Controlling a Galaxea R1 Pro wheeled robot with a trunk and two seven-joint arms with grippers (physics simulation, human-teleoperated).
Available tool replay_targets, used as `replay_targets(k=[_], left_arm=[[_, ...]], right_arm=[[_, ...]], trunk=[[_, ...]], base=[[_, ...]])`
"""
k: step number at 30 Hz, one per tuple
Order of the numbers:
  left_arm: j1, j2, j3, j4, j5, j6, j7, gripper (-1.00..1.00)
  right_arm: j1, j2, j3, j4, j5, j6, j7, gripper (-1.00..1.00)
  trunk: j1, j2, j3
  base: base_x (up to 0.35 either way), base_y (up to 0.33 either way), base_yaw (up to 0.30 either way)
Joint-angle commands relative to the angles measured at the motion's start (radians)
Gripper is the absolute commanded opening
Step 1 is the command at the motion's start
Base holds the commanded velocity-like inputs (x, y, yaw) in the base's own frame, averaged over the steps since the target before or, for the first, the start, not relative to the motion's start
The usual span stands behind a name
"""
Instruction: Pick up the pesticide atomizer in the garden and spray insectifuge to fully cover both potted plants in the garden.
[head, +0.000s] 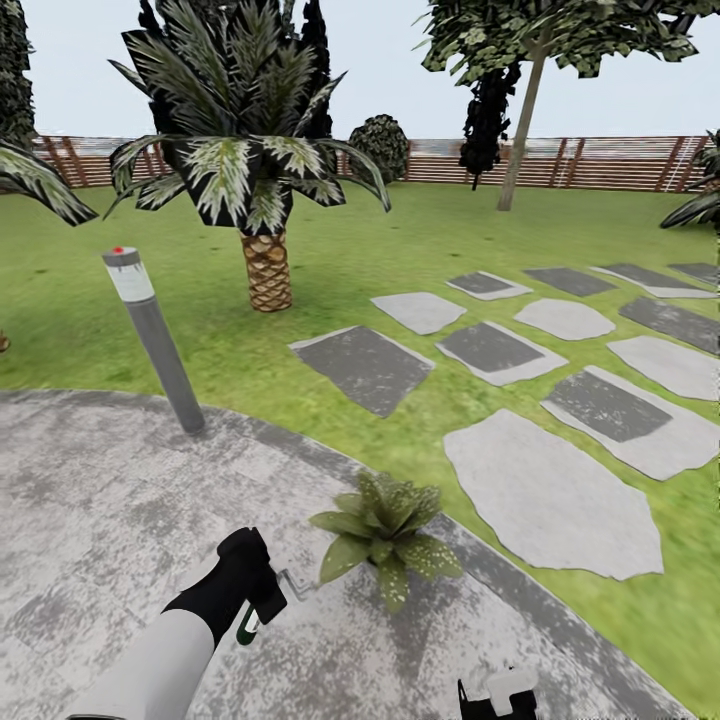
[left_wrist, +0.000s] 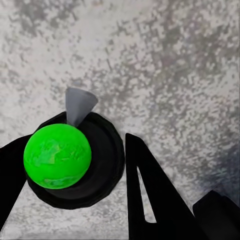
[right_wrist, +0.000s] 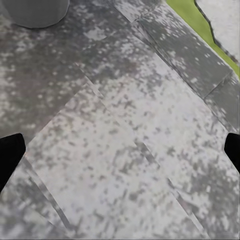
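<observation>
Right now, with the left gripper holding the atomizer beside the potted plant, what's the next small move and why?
Probably nudge the left gripper forward so the pesticide atomizer nozzle points squarely at the potted plant, then spray. The nozzle sits just short of the nearest leaves, low beside them.

Head camera looks forward and down from high up, across the patio (head: 90, 500) to far lawn and fence (head: 600, 160). Both wrist cameras point steeply down, close above that same speckled paving.
</observation>
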Motion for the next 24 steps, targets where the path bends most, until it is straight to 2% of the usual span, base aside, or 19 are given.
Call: replay_targets(k=[1,6,9,13,14,15,16,17,18,19,21,24], left_arm=[[0.0,0.0,-0.002,-0.002,-0.005,0.004,-0.006,-1.0],[0.0,0.0,-0.002,-0.001,-0.003,0.001,-0.011,-1.0],[0.0,0.0,-0.017,-0.002,-0.012,-0.001,-0.02,-1.0],[-0.011,0.007,-0.135,-0.002,-0.023,0.023,-0.029,-1.0],[-0.014,0.007,-0.152,-0.002,-0.033,0.048,-0.049,-1.0],[-0.043,0.006,-0.17,-0.002,-0.103,0.098,-0.158,-1.0],[-0.064,0.006,-0.172,-0.002,-0.17,0.107,-0.245,-1.0],[-0.072,0.006,-0.173,-0.002,-0.206,0.109,-0.289,-1.0],[-0.075,0.007,-0.174,-0.004,-0.263,0.11,-0.344,-1.0],[-0.074,0.008,-0.17,-0.01,-0.343,0.111,-0.389,-1.0],[-0.071,0.01,-0.169,-0.013,-0.366,0.11,-0.393,-1.0],[-0.074,0.011,-0.154,-0.019,-0.371,0.114,-0.392,-1.0]], right_arm=[[-0.001,0.0,0.006,0.001,0.007,-0.001,-0.01,1.0],[-0.001,-0.002,0.006,0.001,0.007,-0.001,-0.01,1.0],[-0.001,-0.003,0.006,0.001,0.007,-0.001,-0.01,1.0],[-0.001,-0.003,0.006,0.001,0.007,-0.001,-0.01,1.0],[-0.001,-0.004,0.006,0.001,0.008,-0.001,-0.009,1.0],[-0.001,-0.006,0.006,0.001,0.008,-0.001,-0.01,1.0],[-0.001,-0.006,0.006,0.001,0.008,-0.001,-0.01,1.0],[-0.001,-0.006,0.006,0.001,0.008,-0.001,-0.01,1.0],[-0.001,-0.007,0.006,0.001,0.008,-0.001,-0.01,1.0],[-0.001,-0.007,0.006,0.001,0.008,-0.001,-0.01,1.0],[-0.001,-0.006,0.006,0.001,0.008,-0.001,-0.01,1.0],[-0.001,-0.005,0.006,0.001,0.008,-0.001,-0.01,1.0]], trunk=[[0.0,0.0,-0.001],[0.0,0.0,-0.001],[0.0,0.0,-0.001],[0.0,0.0,-0.001],[0.0,0.0,-0.001],[0.0,0.0,-0.001],[0.0,0.0,-0.001],[0.0,0.0,-0.001],[0.0,0.0,-0.001],[0.0,0.0,-0.001],[0.0,0.0,-0.001],[0.0,0.0,-0.001]], base=[[0.0,0.271,-0.185],[0.0,0.111,-0.23],[0.0,0.006,-0.107],[0.0,0.001,-0.01],[0.0,0.0,-0.002],[0.0,0.0,0.0],[0.0,0.0,0.0],[0.0,0.0,0.0],[0.0,0.0,0.0],[0.0,0.0,0.0],[0.0,0.0,0.0],[0.0,0.0,0.0]])
